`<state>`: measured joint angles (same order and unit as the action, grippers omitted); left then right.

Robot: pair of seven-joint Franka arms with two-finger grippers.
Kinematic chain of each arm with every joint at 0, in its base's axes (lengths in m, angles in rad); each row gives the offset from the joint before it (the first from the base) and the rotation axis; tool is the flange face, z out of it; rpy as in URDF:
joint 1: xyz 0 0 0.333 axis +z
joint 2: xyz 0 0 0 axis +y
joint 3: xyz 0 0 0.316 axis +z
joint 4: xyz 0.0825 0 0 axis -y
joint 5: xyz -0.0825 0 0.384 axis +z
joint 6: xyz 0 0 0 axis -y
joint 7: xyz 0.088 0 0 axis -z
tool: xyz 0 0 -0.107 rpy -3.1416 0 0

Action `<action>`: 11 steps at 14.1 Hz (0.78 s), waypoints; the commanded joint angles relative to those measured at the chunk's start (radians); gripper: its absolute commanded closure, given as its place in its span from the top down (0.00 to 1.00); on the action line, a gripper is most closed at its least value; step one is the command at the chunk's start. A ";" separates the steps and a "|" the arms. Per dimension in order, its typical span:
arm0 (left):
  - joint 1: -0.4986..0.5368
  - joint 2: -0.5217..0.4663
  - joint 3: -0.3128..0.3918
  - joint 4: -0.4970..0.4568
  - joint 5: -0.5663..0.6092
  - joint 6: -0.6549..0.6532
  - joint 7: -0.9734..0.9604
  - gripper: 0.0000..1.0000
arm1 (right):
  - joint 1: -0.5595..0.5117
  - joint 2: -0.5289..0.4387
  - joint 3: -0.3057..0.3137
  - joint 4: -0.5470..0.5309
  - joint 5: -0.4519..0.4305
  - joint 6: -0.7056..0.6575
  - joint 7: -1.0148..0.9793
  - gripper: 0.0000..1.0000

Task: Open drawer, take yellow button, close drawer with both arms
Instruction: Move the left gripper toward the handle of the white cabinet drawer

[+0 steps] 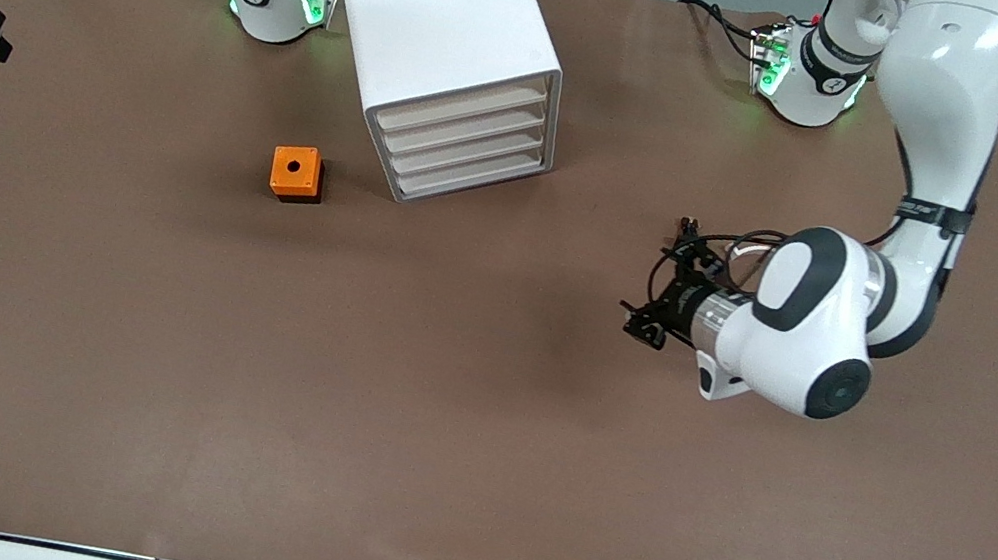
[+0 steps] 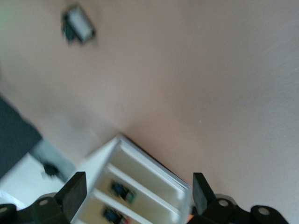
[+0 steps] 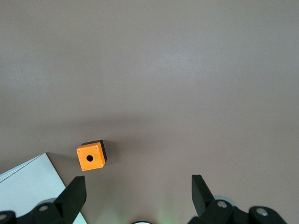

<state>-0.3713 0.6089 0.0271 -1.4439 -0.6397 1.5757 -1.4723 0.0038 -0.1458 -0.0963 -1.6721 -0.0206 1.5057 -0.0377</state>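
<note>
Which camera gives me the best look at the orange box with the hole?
The right wrist view: the orange box sits unobstructed there, its top face and center hole plain, between the open right gripper fingers. The front view shows the box smaller, beside the cabinet toward the right arm's end. The left wrist view does not show it.

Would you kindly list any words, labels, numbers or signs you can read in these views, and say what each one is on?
None can be read for certain.
Left arm: a black band carries small white lettering, too small to read.
Both arm bases: a round mark on the black ring of each, too small to read.
Cabinet, orange box, table: no text or labels visible.
</note>
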 commanded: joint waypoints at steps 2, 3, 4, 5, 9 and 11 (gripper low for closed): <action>-0.004 0.090 -0.016 0.100 -0.125 -0.026 -0.291 1.00 | -0.008 -0.015 0.009 -0.011 -0.013 0.002 -0.005 1.00; -0.006 0.112 -0.030 0.124 -0.142 -0.032 -0.363 1.00 | -0.008 -0.015 0.009 -0.011 -0.013 0.002 -0.005 1.00; -0.006 0.135 -0.045 0.129 -0.161 -0.055 -0.440 1.00 | -0.008 -0.015 0.009 -0.011 -0.013 0.002 -0.005 1.00; -0.005 0.149 -0.055 0.134 -0.191 -0.074 -0.504 1.00 | -0.008 -0.015 0.009 -0.011 -0.012 0.002 -0.005 1.00; -0.017 0.199 -0.090 0.129 -0.319 -0.219 -0.724 1.00 | -0.008 -0.015 0.009 -0.012 -0.001 -0.001 -0.004 1.00; -0.035 0.212 -0.118 0.128 -0.357 -0.276 -0.782 1.00 | -0.008 -0.015 0.009 -0.012 -0.001 -0.001 -0.004 1.00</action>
<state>-0.3900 0.7968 -0.0693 -1.3465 -0.9584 1.3540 -2.1840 0.0038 -0.1458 -0.0959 -1.6721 -0.0205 1.5052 -0.0377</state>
